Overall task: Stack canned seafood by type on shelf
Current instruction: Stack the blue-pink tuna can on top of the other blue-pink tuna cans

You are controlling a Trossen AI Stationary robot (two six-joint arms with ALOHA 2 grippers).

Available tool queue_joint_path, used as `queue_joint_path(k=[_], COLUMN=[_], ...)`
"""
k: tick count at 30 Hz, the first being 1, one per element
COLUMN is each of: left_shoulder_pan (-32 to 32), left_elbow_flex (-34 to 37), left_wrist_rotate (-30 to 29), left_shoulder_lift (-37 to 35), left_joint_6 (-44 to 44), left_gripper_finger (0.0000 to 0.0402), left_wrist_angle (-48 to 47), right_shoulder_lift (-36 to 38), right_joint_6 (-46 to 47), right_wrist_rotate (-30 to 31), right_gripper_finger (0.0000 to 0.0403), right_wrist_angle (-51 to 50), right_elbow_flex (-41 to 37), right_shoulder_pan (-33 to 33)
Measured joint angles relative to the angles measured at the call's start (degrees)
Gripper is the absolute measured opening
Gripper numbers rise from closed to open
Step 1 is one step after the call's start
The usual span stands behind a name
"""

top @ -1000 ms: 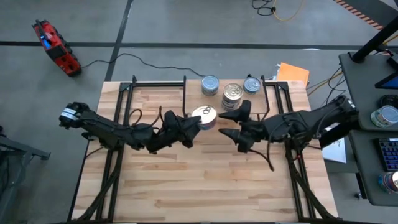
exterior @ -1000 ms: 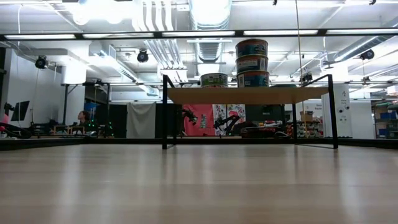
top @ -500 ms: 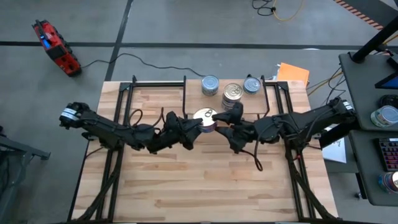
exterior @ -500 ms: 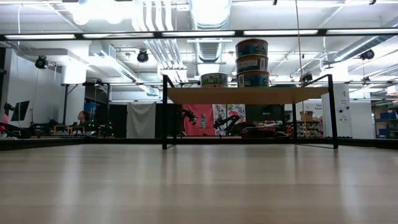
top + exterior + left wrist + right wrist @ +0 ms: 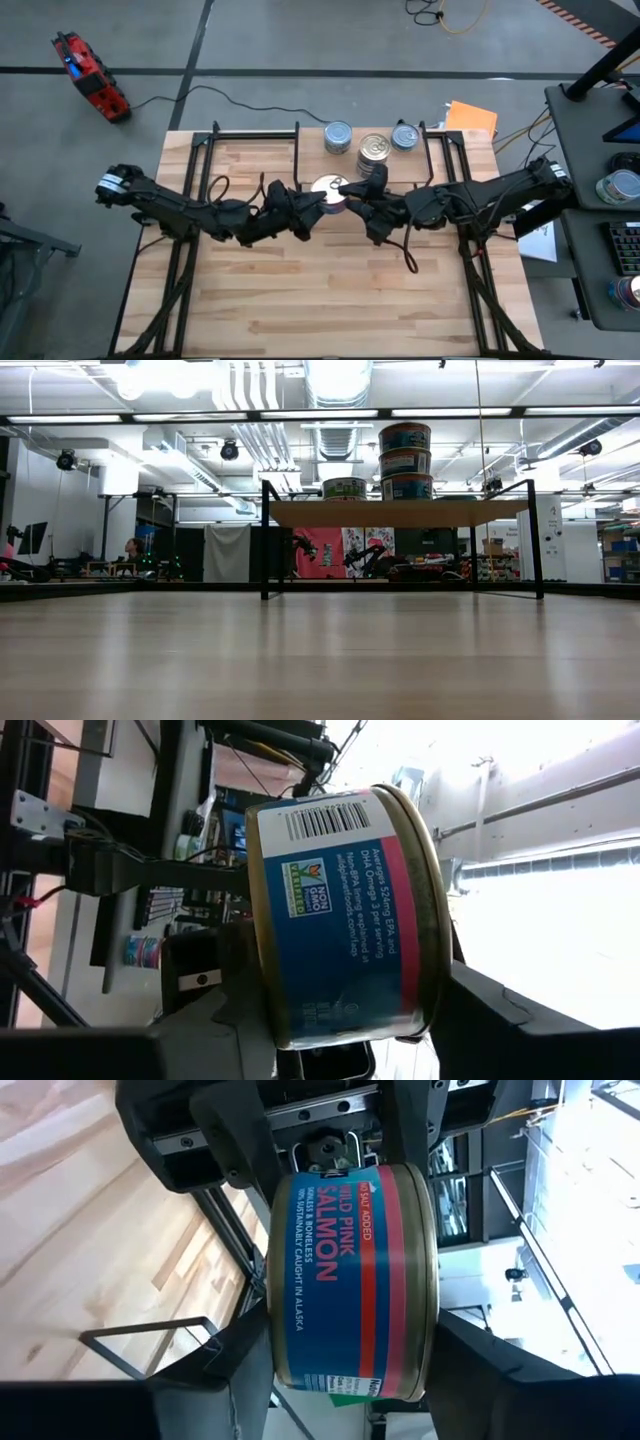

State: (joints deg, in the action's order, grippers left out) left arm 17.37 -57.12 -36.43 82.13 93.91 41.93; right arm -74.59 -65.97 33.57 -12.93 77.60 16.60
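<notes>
Right claw (image 5: 352, 198) newly on one tin (image 5: 328, 190)

Blue-labelled salmon tin (image 5: 350, 1280) held midair, upright

The tin (image 5: 355, 1280) I see past my right fingers carries a blue and red label that reads "WILD PINK SALMON", with "NO SALT ADDED" in small print above it and "SUSTAINABLY CAUGHT IN ALASKA" beside it; one more word before "& BONELESS" is too small for me to make out. From my left wrist the same tin (image 5: 345, 915) shows a barcode, a "NON GMO Project VERIFIED" badge, and white print reading "Averages 524mg EPA and DHA Omega 3 per serving", with a web address beneath that looks like "wildplanetfoods.com/faqs". On the tins stacked on the shelf (image 5: 400, 513) I can read nothing.
</notes>
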Motion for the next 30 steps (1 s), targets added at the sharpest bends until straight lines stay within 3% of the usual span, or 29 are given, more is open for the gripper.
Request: queue_joint_path(k=[7, 11, 24, 30], left_shoulder_pan=[-0.1, -0.5, -2.5, -5.5], left_elbow_flex=[0.0, -0.1, -0.1, -0.1], left_wrist_rotate=[1.5, 2.5, 6.2, 10.1], left_shoulder_lift=[0.0, 0.0, -0.2, -1.4], left_joint_6=[-2.3, -3.5, -6.7, -13.1], left_gripper_finger=[0.0295, 0.0332, 0.0332, 0.0331], left_wrist_angle=[0.5, 1.4, 3.1, 3.1], right_shoulder_lift=[0.6, 0.9, 5.5, 8.7], right_joint_6=[1.6, 2.1, 3.6, 16.3], right_wrist_rotate=[-0.5, 0.2, 10.6, 11.7], right_gripper_finger=[0.0192, 0.0192, 0.0192, 0.0192], right_wrist_angle=[0.0, 0.2, -0.1, -2.6], right_elbow_flex=[-0.1, -0.1, -0.1, -0.1], right_shoulder_pan=[0.0, 0.0, -0.2, -2.2])
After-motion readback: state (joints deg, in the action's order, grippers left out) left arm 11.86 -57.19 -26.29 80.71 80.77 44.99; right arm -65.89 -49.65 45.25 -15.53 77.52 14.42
